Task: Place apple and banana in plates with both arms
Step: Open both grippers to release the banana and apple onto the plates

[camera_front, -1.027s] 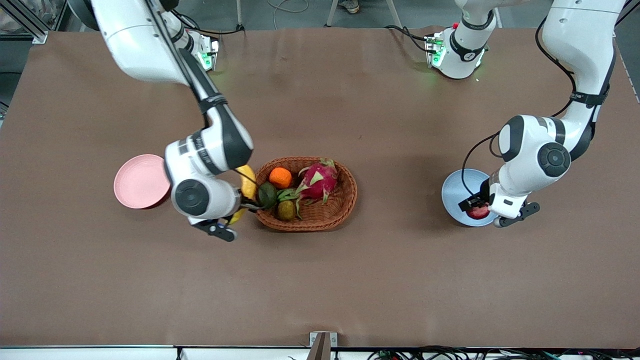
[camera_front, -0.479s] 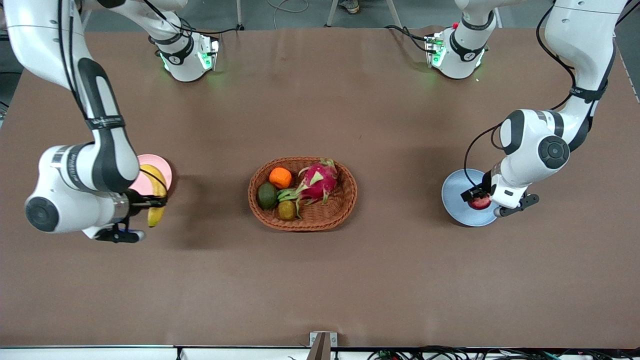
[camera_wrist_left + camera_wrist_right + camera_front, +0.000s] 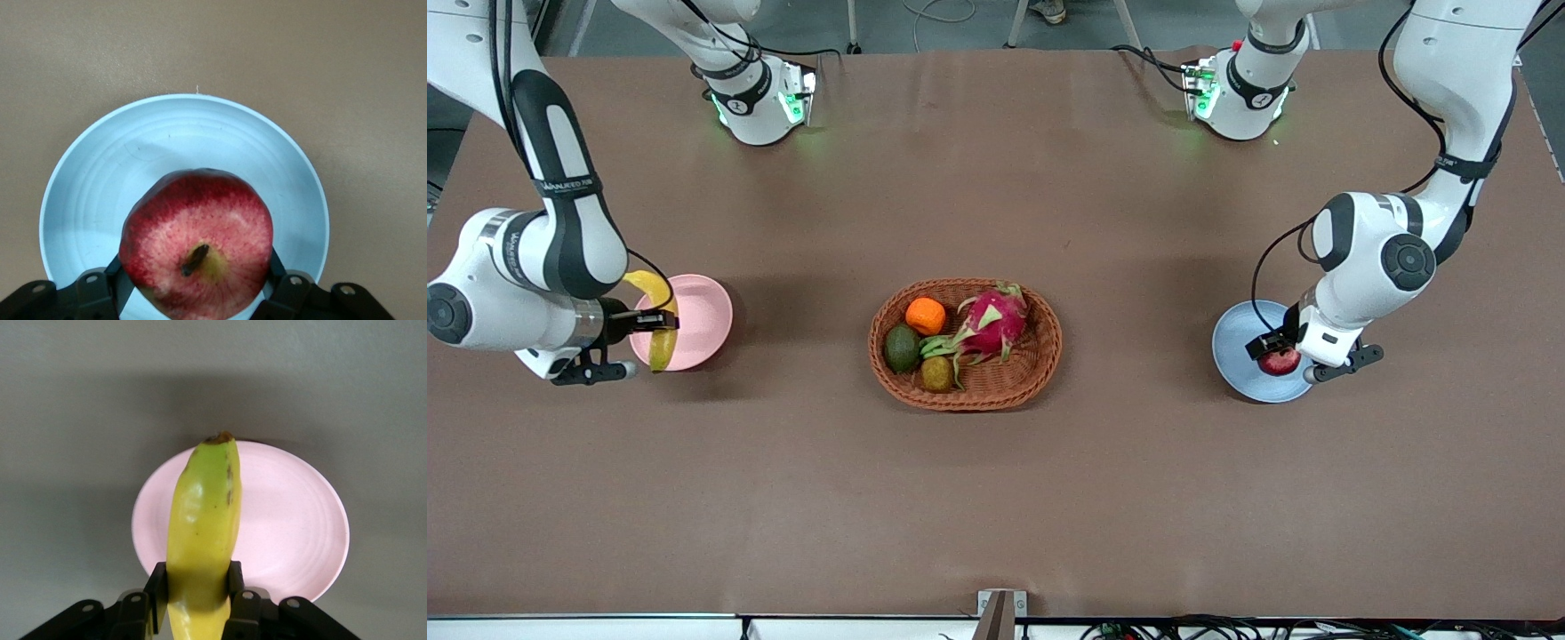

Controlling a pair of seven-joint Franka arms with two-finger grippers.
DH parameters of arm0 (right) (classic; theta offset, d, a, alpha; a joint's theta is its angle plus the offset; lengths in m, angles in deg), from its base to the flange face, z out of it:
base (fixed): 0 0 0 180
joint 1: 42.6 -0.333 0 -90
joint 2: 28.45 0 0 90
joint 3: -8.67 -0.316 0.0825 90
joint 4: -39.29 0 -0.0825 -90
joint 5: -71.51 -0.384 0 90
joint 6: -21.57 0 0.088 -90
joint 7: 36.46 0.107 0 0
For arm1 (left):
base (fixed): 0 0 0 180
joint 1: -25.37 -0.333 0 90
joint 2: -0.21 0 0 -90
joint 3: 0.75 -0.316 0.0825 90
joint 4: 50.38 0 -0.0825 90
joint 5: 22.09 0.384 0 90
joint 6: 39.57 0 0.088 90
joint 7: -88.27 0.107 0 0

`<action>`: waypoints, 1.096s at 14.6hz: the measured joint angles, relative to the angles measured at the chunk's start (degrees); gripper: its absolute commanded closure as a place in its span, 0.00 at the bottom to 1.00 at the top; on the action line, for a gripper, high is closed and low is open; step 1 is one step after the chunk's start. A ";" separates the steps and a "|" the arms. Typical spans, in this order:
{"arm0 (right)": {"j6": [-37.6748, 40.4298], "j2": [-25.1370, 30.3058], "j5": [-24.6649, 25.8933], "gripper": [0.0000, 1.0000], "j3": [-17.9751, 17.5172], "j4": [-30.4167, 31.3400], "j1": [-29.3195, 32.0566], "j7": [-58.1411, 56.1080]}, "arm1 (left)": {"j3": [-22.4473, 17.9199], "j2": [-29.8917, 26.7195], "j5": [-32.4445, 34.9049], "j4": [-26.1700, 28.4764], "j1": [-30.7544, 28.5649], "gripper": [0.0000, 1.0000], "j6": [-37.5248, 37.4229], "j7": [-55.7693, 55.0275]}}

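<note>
My right gripper (image 3: 656, 322) is shut on the yellow banana (image 3: 658, 316) and holds it over the edge of the pale pink plate (image 3: 703, 320) at the right arm's end of the table. In the right wrist view the banana (image 3: 200, 533) is clamped between my jaws above the pink plate (image 3: 293, 527). My left gripper (image 3: 1276, 354) is shut on the dark red apple (image 3: 1279, 361) over the pale blue plate (image 3: 1236, 351). In the left wrist view the apple (image 3: 197, 257) sits between my jaws above the blue plate (image 3: 133, 160).
An oval wicker basket (image 3: 1049, 342) stands mid-table with an orange (image 3: 925, 316), a pink dragon fruit (image 3: 991, 322), a dark green fruit (image 3: 903, 348) and a brownish fruit (image 3: 936, 374).
My right arm carried the banana from beside the basket to the pink plate. My left gripper stayed over the blue plate with the apple, shifting only slightly.
</note>
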State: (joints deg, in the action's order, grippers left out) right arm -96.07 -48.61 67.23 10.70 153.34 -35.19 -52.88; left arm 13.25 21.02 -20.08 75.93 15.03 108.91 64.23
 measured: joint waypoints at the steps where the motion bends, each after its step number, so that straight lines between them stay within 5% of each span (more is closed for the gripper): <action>1: -3.31 0.40 0.00 0.74 -0.11 2.61 0.06 -0.11 | 0.09 0.23 0.00 0.04 -0.18 0.39 0.29 0.09; 5: -11.74 0.44 -0.02 0.74 -1.19 8.81 -0.38 1.00 | 0.24 0.71 0.00 0.06 -0.25 0.01 0.86 0.10; 7: -12.12 0.48 -0.03 0.68 -1.18 8.84 -0.36 2.11 | 0.75 0.69 -0.20 0.05 -0.32 0.00 1.07 0.10; 9: -12.20 0.48 -0.03 0.00 -1.18 8.84 -0.36 2.50 | 1.39 0.53 -0.38 -0.05 -0.32 0.00 1.34 0.10; 13: -11.91 0.48 -0.08 0.00 -1.15 8.56 -0.34 3.27 | 1.88 -0.71 -0.41 -0.39 -0.33 0.00 1.46 0.10; 16: -4.21 1.55 -0.09 0.00 -1.20 3.41 -0.35 7.20 | 2.12 -3.79 -0.42 -0.56 -0.33 0.00 0.69 0.23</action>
State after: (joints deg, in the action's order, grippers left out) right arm -100.28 -47.06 67.15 9.50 156.75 -35.53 -45.68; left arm 15.36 17.22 -20.49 75.36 14.70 109.60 64.46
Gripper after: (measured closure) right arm 0.004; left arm 0.000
